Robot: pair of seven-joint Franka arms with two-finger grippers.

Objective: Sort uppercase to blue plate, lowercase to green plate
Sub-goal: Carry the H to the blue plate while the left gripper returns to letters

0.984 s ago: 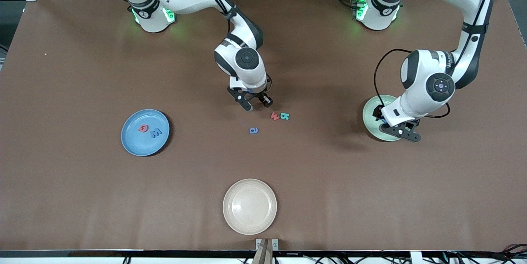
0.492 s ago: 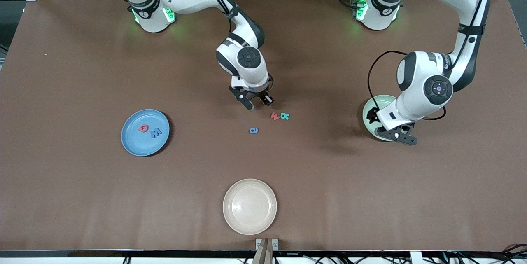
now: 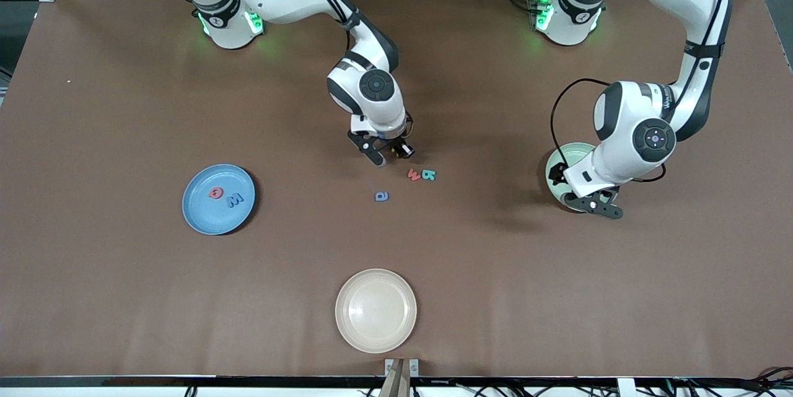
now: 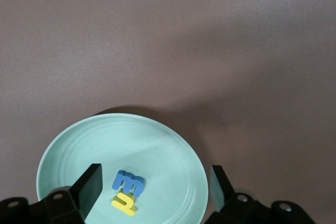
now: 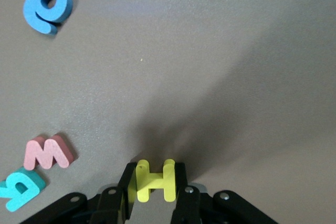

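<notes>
Right claw point(image 5: 153, 187) clamped on the yellow H point(image 5: 154, 180) — centre of the front view.
Left claw point(image 4: 152, 192), fingers apart, hangs over the green plate point(image 4: 173, 156) at mid-right; blue plate point(image 3: 204, 211) sits mid-left on the surface point(image 3: 124, 298).

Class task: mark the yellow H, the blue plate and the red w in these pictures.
yellow H point(image 5: 155, 180), right wrist view, on its crossbar.
blue plate point(image 3: 199, 214), front view, on bare plate surface near the rim.
red w point(image 5: 48, 152), right wrist view, on the letter's middle.
</notes>
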